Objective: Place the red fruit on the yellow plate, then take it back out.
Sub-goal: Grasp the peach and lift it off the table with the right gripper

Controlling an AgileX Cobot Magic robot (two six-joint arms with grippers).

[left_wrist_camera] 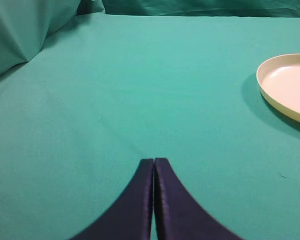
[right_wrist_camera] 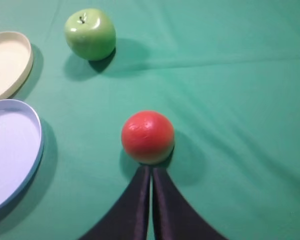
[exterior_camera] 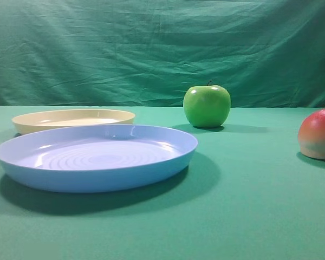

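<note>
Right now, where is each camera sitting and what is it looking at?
Exterior high: sits low at the table's edge, facing the blue plate, yellow plate, green apple and red fruit; no robot parts show.
Left wrist: looks down past the shut left gripper at cloth and the yellow plate's edge.
Right wrist: looks down past the shut right gripper at the red fruit.
All three share the yellow plate.
</note>
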